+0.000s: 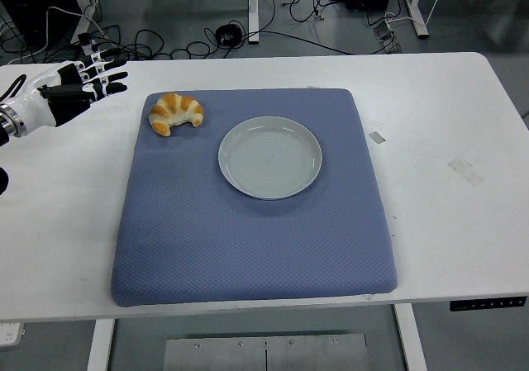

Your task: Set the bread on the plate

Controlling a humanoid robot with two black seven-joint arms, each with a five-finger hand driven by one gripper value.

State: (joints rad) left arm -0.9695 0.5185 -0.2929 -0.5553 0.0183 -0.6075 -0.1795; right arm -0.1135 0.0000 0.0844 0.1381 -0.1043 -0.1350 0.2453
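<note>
croissant (pixel 175 112): far-left corner of blue mat (pixel 248 247), well apart from plate | white plate (pixel 270 157): empty, mid-mat | left robot hand (pixel 87 80): fingers spread wide, holding nothing, above white surface (pixel 438 140) left of mat

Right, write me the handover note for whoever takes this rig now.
Left hand: over the table's far left, fingers spread, holding nothing, short of the mat.
Right hand: not in view.
Bread: a croissant lying on the blue mat, at its far left corner, untouched.
Plate: empty, on the mat right of the bread, a gap between them.
Done: nothing yet; the bread is not grasped.
Left: reach the bread, grasp it, carry it right, set it on the plate.
</note>
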